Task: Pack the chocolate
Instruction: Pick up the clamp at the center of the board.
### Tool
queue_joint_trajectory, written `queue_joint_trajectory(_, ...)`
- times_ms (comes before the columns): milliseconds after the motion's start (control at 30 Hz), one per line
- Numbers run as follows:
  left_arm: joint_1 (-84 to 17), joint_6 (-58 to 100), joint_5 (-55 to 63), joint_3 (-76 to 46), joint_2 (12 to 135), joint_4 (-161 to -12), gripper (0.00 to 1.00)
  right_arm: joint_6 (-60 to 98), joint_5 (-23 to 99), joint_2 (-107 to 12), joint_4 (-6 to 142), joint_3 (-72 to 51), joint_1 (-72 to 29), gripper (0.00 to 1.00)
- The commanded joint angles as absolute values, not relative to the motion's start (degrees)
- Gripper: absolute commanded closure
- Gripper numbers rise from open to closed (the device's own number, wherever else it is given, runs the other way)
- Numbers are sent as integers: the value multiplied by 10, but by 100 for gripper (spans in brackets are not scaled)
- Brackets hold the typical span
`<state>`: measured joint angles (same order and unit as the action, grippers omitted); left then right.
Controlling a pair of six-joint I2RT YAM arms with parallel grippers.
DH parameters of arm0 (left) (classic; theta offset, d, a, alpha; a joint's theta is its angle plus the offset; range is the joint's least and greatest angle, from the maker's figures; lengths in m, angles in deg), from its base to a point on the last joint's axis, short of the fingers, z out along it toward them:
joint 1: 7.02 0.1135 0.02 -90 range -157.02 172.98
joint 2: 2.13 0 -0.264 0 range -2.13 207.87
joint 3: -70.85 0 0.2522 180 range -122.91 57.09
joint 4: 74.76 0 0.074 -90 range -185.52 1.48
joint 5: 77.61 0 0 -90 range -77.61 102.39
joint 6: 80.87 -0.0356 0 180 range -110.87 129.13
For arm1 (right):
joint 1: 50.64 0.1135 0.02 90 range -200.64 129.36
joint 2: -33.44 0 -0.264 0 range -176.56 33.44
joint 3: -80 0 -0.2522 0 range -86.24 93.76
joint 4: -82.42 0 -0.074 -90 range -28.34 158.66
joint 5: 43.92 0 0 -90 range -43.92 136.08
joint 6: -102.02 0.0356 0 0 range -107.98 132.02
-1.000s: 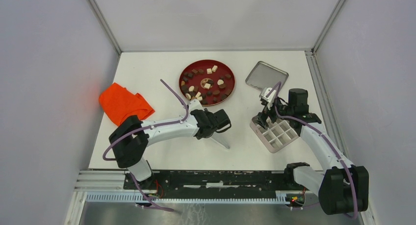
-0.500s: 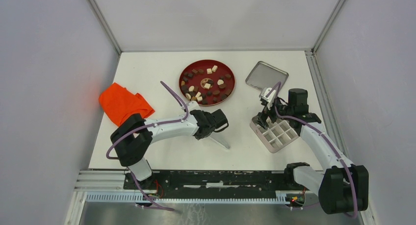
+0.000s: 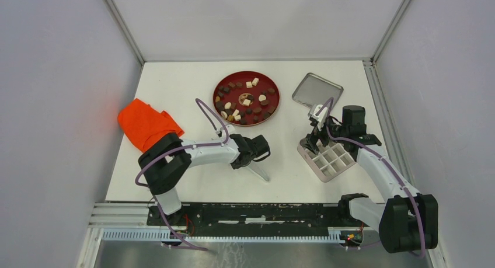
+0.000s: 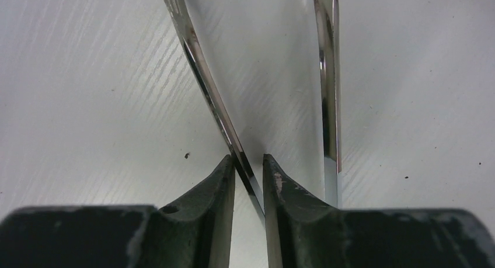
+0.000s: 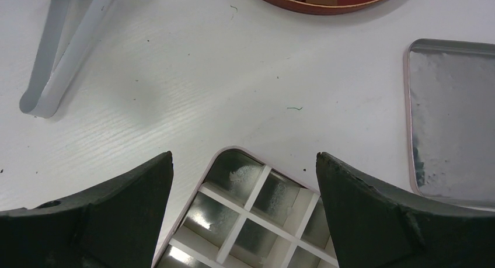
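Here the left gripper (image 4: pixel 248 163) pinches one arm of the metal tweezers (image 4: pixel 204 93), which point away from the near edge. The chocolate (image 3: pixel 246 103) sits beyond it on the red plate (image 3: pixel 278 98). The right gripper (image 5: pixel 245 157) gapes over the divided tin (image 5: pixel 248 205).

Left, orange cloth (image 3: pixel 147 123); centre, metal tweezers (image 3: pixel 259 172); right, tin lid (image 3: pixel 317 91).

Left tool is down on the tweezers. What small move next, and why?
Probably open the left tool slightly and shift sideways before lifting. In the left wrist view its fingers pinch only one arm of the tweezers; the other arm lies outside them, so a tighter grip would not close the tips.
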<state>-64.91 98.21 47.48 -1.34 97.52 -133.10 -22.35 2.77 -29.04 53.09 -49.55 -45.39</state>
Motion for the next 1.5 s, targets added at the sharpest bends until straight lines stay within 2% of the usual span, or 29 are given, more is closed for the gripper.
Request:
queue_joint_trajectory(0,-647,975,498,-12,978,-1322,72,-227,20,-292,531,-485,-452,2)
queue_joint_trajectory(233,-649,877,501,-4,939,-1284,86,-227,-12,-299,524,-483,-451,2)
queue_joint_trajectory(367,-655,773,503,-6,897,-1262,98,-225,-37,-302,521,-482,-450,2)
queue_joint_trajectory(567,-670,603,484,12,816,-1160,98,-218,-113,-303,516,-481,-450,2)
queue_joint_trajectory(767,-670,431,339,74,750,-906,98,-148,-192,-264,561,-476,-450,2)
queue_joint_trajectory(933,-662,371,246,41,786,-797,98,-87,-249,-266,549,-425,-451,2)
queue_joint_trajectory(1067,-620,400,120,36,807,-701,98,-43,-294,-262,551,-405,-450,5)
queue_joint_trajectory(1267,-562,488,-12,78,794,-566,98,23,-244,-240,557,-376,-450,5)
queue_joint_trajectory(1467,-517,609,-94,116,801,-406,98,193,-247,-249,689,-363,-441,6)
